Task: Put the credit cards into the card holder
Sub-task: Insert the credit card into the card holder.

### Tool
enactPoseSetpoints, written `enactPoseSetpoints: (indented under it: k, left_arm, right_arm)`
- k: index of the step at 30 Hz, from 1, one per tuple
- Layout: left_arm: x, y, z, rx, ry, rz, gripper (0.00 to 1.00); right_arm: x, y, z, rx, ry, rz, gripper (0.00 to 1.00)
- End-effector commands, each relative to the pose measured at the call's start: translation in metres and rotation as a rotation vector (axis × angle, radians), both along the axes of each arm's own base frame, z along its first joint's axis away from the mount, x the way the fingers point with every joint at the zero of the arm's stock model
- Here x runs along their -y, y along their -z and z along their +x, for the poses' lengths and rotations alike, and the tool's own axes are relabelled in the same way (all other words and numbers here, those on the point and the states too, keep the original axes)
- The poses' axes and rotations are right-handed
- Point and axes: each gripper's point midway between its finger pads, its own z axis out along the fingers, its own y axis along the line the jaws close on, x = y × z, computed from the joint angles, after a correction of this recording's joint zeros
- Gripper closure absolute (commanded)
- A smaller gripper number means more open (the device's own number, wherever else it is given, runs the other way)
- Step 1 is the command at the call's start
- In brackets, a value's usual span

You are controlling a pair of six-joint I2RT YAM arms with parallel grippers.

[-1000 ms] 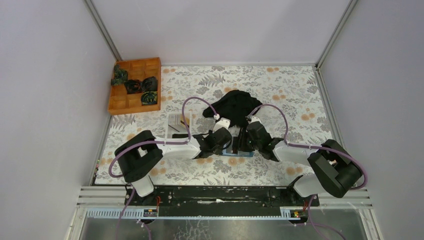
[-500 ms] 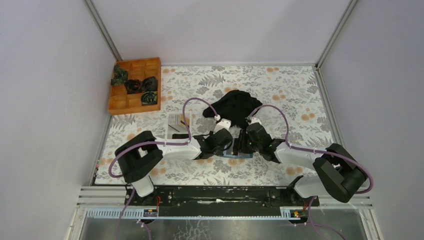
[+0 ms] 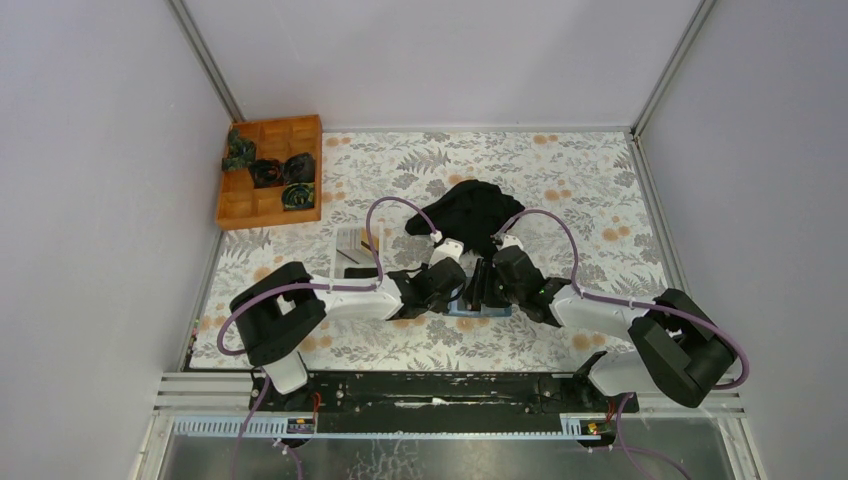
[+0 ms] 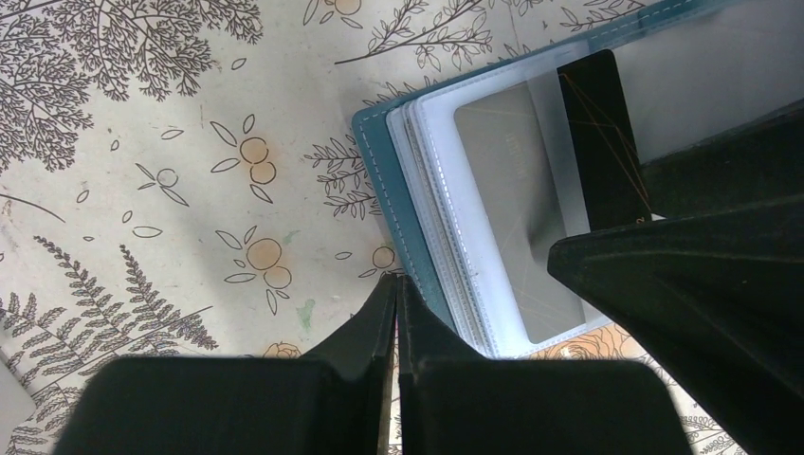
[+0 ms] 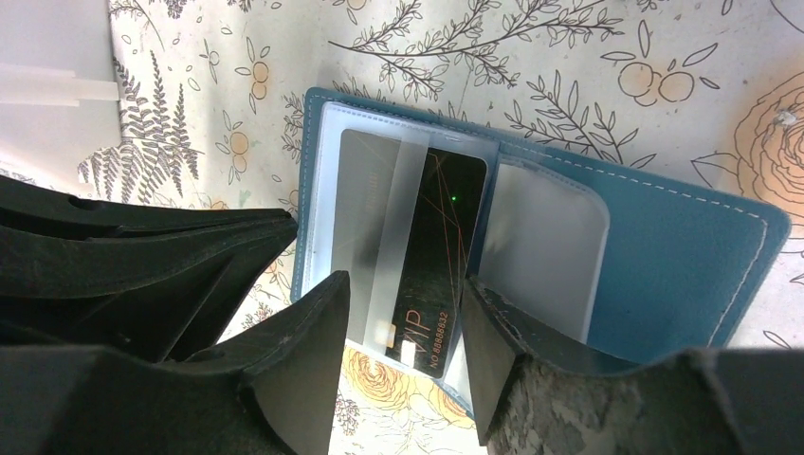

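Note:
The teal-blue card holder [image 5: 664,256] lies open on the flowered table, and it also shows in the left wrist view [image 4: 379,161] and the top view [image 3: 478,309]. A black card [image 5: 444,248] marked VIP sits partly inside a clear sleeve, beside a grey card [image 5: 365,190]; both also show in the left wrist view, the black card [image 4: 602,142] and the grey card [image 4: 512,190]. My right gripper [image 5: 403,318] is open, its fingers straddling the black card's near end. My left gripper [image 4: 396,280] is shut and empty, its tip at the holder's edge.
A white shallow tray [image 3: 352,246] lies left of the grippers, and its corner shows in the right wrist view [image 5: 57,57]. A black cloth [image 3: 470,210] lies just behind them. A wooden compartment box [image 3: 270,172] with dark bundles stands at the back left.
The right arm's elbow has swung out to the right and its gripper has opened wider over the holder. The left gripper stays at the holder's edge.

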Motion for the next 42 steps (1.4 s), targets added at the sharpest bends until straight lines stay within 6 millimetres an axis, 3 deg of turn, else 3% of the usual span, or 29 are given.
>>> enactPoseSetpoints:
  k: [1,10,21,42]
  left_arm:
    - [0.006,0.004,-0.01,-0.025,0.016,-0.029,0.97]
    - [0.009,0.003,-0.013,-0.026,0.024,-0.039,0.97]
    - [0.013,0.004,-0.015,-0.029,0.036,-0.039,0.97]
    - [0.022,0.007,-0.023,-0.037,0.053,-0.052,0.97]
  right_arm:
    - [-0.015,-0.016,0.009,0.038,-0.013,0.038,0.46]
    - [-0.016,-0.007,0.011,0.031,-0.02,-0.032,0.56]
    - [-0.02,-0.011,0.011,0.056,-0.024,-0.089,0.66]
    - [-0.023,-0.001,0.006,0.03,-0.02,-0.124,0.6]
